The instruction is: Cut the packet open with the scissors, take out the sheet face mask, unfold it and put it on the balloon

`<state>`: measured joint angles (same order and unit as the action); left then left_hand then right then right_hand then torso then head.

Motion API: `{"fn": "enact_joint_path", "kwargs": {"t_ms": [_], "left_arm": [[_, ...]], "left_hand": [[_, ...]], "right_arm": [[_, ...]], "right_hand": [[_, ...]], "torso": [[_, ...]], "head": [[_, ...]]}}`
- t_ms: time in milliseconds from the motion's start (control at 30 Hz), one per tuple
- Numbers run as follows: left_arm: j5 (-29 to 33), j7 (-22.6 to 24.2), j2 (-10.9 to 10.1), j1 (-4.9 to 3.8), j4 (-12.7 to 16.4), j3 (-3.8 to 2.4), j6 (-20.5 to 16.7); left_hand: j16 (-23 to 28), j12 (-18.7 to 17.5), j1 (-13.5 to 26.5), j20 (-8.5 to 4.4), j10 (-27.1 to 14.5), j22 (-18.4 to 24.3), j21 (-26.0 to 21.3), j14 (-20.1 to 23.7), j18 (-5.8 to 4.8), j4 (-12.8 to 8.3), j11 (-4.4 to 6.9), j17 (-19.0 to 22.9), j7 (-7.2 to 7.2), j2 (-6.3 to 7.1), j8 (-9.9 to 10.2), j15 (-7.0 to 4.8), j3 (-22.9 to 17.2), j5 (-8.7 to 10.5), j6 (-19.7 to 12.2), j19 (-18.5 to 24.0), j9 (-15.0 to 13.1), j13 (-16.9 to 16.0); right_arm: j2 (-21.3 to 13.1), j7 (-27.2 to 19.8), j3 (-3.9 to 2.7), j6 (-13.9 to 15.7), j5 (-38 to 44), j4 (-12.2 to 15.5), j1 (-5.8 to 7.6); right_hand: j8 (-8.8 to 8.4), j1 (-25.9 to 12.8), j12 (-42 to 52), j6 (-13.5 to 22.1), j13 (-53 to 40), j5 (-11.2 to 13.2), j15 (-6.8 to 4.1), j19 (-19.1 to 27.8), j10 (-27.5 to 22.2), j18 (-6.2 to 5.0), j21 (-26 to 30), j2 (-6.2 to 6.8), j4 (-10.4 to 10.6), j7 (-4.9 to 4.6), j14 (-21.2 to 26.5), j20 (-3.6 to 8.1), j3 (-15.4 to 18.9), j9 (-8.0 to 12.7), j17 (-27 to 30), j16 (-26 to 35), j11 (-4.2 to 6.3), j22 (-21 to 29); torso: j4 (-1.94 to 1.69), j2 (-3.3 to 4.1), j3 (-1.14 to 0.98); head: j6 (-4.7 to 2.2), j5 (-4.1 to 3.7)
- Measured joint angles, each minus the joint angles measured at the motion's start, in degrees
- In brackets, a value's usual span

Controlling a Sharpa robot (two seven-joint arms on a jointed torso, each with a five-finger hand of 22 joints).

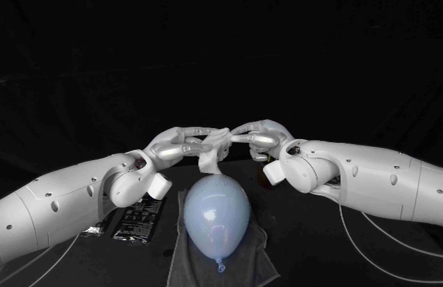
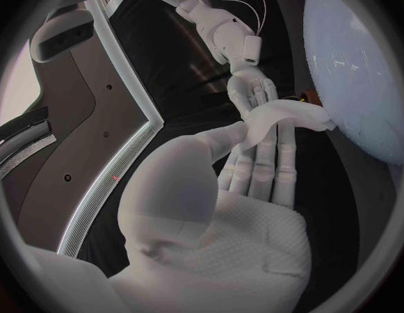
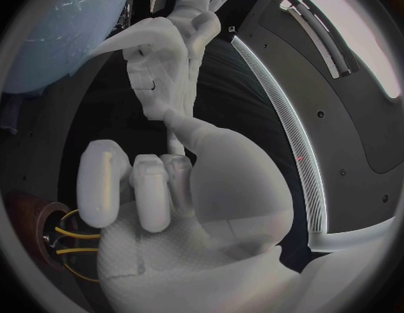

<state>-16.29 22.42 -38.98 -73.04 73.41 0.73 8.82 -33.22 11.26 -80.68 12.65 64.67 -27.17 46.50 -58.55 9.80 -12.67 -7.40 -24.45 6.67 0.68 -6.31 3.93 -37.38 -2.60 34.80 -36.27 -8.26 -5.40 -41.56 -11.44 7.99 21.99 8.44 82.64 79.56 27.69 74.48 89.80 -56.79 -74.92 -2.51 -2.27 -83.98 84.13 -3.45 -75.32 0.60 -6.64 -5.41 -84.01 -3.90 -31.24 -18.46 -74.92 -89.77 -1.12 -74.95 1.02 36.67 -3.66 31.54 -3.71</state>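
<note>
1. Above the balloon (image 1: 216, 213), both hands meet over mid-table. The left hand (image 1: 175, 147) and right hand (image 1: 263, 136) are fingertip to fingertip, each pinching the top of the mask (image 1: 210, 162).
2. The mask hangs between them as a narrow, bunched strip. Its lower tip reaches the balloon's far end, touching or just short of it; I can't tell which.
3. From the left wrist, the thumb and fingers are clamped on a white fold of mask (image 2: 288, 115), with the balloon (image 2: 358, 69) just beside it.
4. Handling call: the mask looks thin, limp and probably damp. It will likely cling to itself and could tear under a hard pull. The best holds are its outer edges, hands drawn gently apart to spread it open.
5. The balloon lies on its side on a grey cloth (image 1: 254, 261), knot toward the robot. It is light, round and springy, so I'd expect it to roll or skid under any push. The mask wants draping on, not pressing.
6. The packet (image 1: 138, 216) lies flat on the table by the left forearm, well clear of the hands.
</note>
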Motion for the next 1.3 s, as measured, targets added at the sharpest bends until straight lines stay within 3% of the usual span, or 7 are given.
{"fn": "enact_joint_path", "kwargs": {"t_ms": [167, 233, 500, 867, 933, 1133, 1300], "left_arm": [[-0.01, -0.02, -0.01, 0.00, 0.00, 0.00, -0.05], [-0.03, -0.04, -0.03, 0.00, 0.00, 0.00, -0.07], [-0.09, -0.06, -0.03, 0.00, 0.00, 0.02, -0.15], [-0.23, 0.04, -0.12, 0.00, 0.01, 0.01, -0.34], [-0.27, 0.06, -0.13, 0.01, 0.01, 0.01, -0.35], [-0.48, 0.09, -0.17, 0.01, 0.04, 0.01, -0.36], [-0.81, 0.07, -0.18, 0.01, 0.10, 0.01, -0.37]], "left_hand": [[-0.22, 0.00, 0.06, 0.01, -0.48, -0.07, 0.25, 0.00, -0.01, -0.16, -0.08, 0.00, 0.03, 0.06, -0.27, 0.01, 0.15, 0.00, 0.44, 0.01, -0.12, -0.03], [-0.22, -0.01, 0.06, 0.02, -0.49, -0.07, 0.25, 0.02, -0.02, -1.23, -0.08, 0.00, 0.27, 0.06, -0.27, 0.03, -0.92, 0.00, 0.72, 0.01, -0.19, -0.04], [-0.28, -0.02, 0.01, 0.16, -2.21, -0.10, 0.25, 0.81, -0.05, -1.58, -0.60, 0.02, -0.47, 0.10, -0.69, 0.18, -0.97, -0.02, 2.44, 0.57, -0.60, -0.07], [-0.87, -0.98, 0.00, 0.46, -5.96, 0.14, 0.49, 1.44, -0.08, -2.14, -1.59, 0.04, -3.28, 0.10, -0.25, 0.58, -1.53, -0.07, -0.41, 0.86, -0.10, 0.58], [-1.15, -1.35, 0.02, 0.46, -7.64, 0.21, 0.49, 1.53, -0.09, -2.29, -2.02, 0.04, -3.72, 0.08, -0.25, 1.12, -1.69, -0.07, -0.85, 0.86, -0.08, 0.81], [-1.54, -1.97, 0.25, 0.46, -11.66, 0.30, 0.76, 1.76, -0.11, -2.60, -3.04, 0.04, -4.10, -0.15, 0.13, 1.75, -1.99, -0.07, -2.10, 0.86, 0.02, 1.14], [-2.00, -1.98, 0.25, 0.46, -12.27, 0.31, 0.76, 1.76, -0.12, -3.13, -3.05, -0.08, -4.56, -0.15, 0.42, 1.75, -1.45, -0.07, -3.55, 0.86, 0.27, 1.14]], "right_arm": [[-0.06, -0.26, -0.01, 0.70, 0.25, 0.38, 0.00], [-0.08, -0.34, -0.01, 0.95, 0.32, 0.47, -0.01], [-0.12, -0.45, -0.01, 1.70, 0.60, 0.55, -0.04], [-0.14, 0.13, -0.01, 3.02, 1.37, 0.39, -0.04], [-0.15, 0.30, -0.02, 3.28, 1.53, 0.36, -0.04], [-0.11, 0.84, -0.02, 4.12, 2.01, 0.31, -0.04], [-0.02, 0.96, -0.02, 4.99, 2.27, 0.33, -0.04]], "right_hand": [[0.15, 0.00, 0.01, 0.02, -0.02, 0.00, 0.00, 0.00, 0.00, 0.01, -0.28, 0.00, -0.24, 0.00, 0.00, 0.00, -0.24, 0.00, 0.01, 0.02, 0.00, 0.01], [0.26, 0.00, 0.01, 0.05, -0.02, 0.00, 0.01, 0.01, -0.01, 0.01, -0.28, 0.00, -0.23, 0.00, 0.00, 0.00, -0.24, 0.00, 0.01, 0.02, 0.00, 0.02], [0.28, -0.22, 0.00, 0.17, -0.03, 0.00, 0.01, 0.01, -0.01, 0.01, -0.28, 0.23, -0.40, 0.03, 0.00, -0.01, -0.40, -0.15, 0.00, 0.06, 0.00, 0.05], [0.63, -0.41, -0.09, 0.30, 0.02, 0.00, 0.02, 0.10, -0.13, 0.01, -0.23, 0.04, -0.71, 0.11, 0.01, -0.09, -0.71, -0.16, -0.04, -0.03, 0.11, 0.01], [0.65, -0.70, -0.11, 0.31, 0.02, 0.00, 0.02, 0.07, -0.18, 0.01, -0.23, 0.19, -0.55, 0.11, 0.01, -0.06, -0.87, -0.23, -0.03, -0.03, 0.16, 0.00], [0.65, -0.71, -0.10, 0.47, -0.01, 0.00, 0.02, -0.03, -0.21, 0.01, -0.22, 0.19, -0.79, 0.14, 0.01, 0.20, -1.11, -0.25, -0.03, 0.01, 0.19, 0.00], [0.65, -0.71, 0.01, 0.48, -0.02, 0.00, 0.03, -0.03, -0.21, 0.02, -0.22, 0.18, -0.79, 0.14, 0.01, 0.21, -1.11, -0.25, 0.01, 0.02, 0.19, 0.00]], "torso": [[0.01, 0.01, -0.02], [0.01, 0.01, -0.03], [0.03, 0.00, -0.02], [0.03, -0.01, 0.01], [0.03, -0.01, 0.01], [0.01, -0.01, 0.02], [0.01, 0.00, 0.02]], "head": [[0.05, 0.02], [0.06, 0.02], [0.07, 0.04], [0.01, -0.12], [-0.02, -0.17], [0.09, -0.26], [0.14, -0.22]]}}
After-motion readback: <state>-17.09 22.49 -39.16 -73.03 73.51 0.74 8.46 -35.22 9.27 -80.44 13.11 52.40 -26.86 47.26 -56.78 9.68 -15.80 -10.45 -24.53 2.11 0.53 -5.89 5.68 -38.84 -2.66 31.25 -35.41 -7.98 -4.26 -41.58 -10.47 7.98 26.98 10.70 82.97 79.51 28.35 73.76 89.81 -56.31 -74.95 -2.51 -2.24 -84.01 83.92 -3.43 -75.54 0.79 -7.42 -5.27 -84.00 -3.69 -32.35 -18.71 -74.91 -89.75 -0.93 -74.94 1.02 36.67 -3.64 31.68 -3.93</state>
